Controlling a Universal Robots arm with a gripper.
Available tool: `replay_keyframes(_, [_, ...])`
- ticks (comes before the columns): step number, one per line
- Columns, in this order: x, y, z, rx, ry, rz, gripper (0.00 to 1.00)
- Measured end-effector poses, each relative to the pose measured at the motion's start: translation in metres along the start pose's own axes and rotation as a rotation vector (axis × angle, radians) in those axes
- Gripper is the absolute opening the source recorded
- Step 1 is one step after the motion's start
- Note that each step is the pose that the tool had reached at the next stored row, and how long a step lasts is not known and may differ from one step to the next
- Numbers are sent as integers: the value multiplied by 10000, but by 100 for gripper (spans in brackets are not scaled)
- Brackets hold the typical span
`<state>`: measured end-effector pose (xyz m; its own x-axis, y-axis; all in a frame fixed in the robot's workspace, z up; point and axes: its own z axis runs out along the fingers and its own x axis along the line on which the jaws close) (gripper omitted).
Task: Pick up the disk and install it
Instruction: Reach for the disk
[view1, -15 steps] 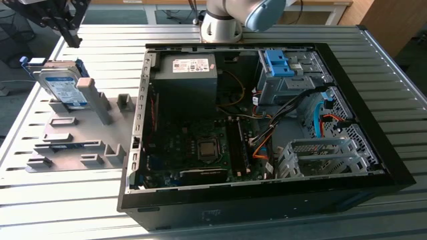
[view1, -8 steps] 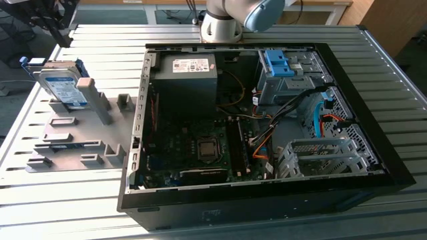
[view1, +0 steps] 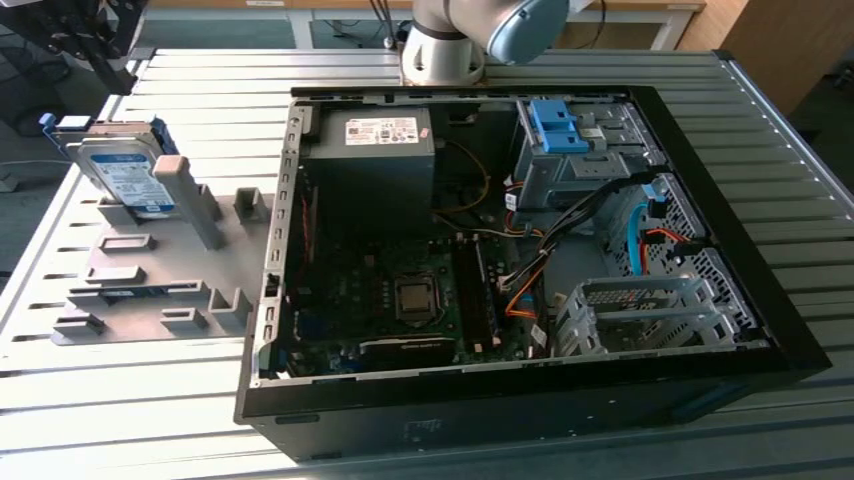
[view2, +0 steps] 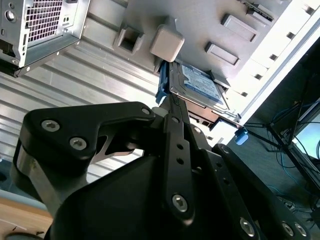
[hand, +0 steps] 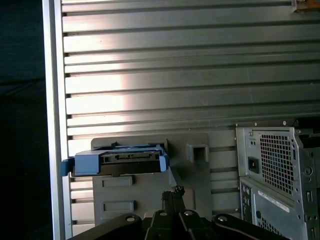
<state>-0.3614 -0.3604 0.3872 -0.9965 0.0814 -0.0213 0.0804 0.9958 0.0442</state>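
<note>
Silver metal in a blue frame, the disk (view1: 123, 172) stands on edge on the grey holder (view1: 200, 270). Its long axis rises steeply, top tipped toward the exterior view's left, label facing the exterior camera. In the second wrist view the gripper (view2: 170, 102) hangs apart from it, fingers closed on nothing.

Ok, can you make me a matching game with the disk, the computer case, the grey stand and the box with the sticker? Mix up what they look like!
Things:
1 disk
2 computer case
3 grey stand
4 box

Looks:
A black, open, wires inside
B flat, with blocks sticking up
C silver, in a blue frame, leaning on the stand
D dark grey, white sticker, sitting inside the case

Pairs: 1-C, 2-A, 3-B, 4-D
</note>
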Motion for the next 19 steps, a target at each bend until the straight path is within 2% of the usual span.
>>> replay_keyframes(11, [17,-1,-1,0,1,2,11])
replay_keyframes(19, [136,-11,-4,0,1,0,11])
